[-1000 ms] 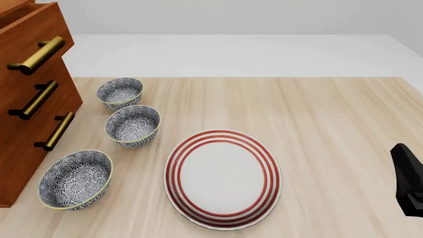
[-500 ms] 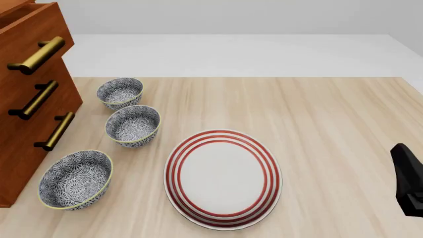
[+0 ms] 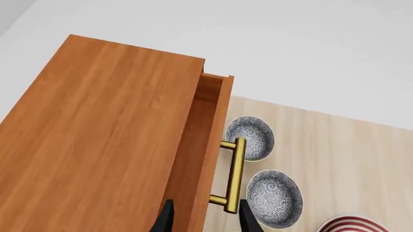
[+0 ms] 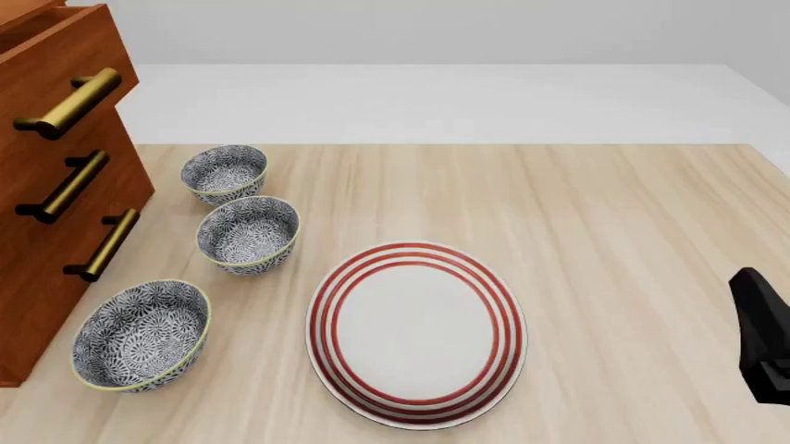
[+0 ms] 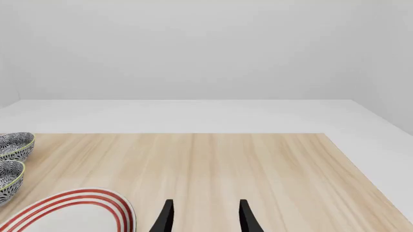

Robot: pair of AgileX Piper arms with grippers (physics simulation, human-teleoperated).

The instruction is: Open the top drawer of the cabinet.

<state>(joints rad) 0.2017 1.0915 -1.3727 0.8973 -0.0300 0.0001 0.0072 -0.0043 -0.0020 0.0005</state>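
Note:
The cabinet (image 4: 31, 305) is a reddish-brown chest at the table's left edge, with three brass bar handles. The top drawer (image 4: 72, 54) stands out a little from the two below; its brass handle (image 4: 68, 104) is free. In the left wrist view I look down on the cabinet top (image 3: 110, 135), the drawer's slightly pulled-out front (image 3: 216, 140) and its handle (image 3: 235, 176). My left gripper (image 3: 205, 221) is open and empty above the drawer front, touching nothing. My right gripper (image 5: 205, 217) is open and empty low over the table's right side.
Three patterned bowls (image 4: 224, 173) (image 4: 248, 233) (image 4: 141, 334) stand in a row just right of the cabinet. A white plate with red rings (image 4: 416, 333) lies at the front middle. My right arm (image 4: 763, 333) shows at the right edge.

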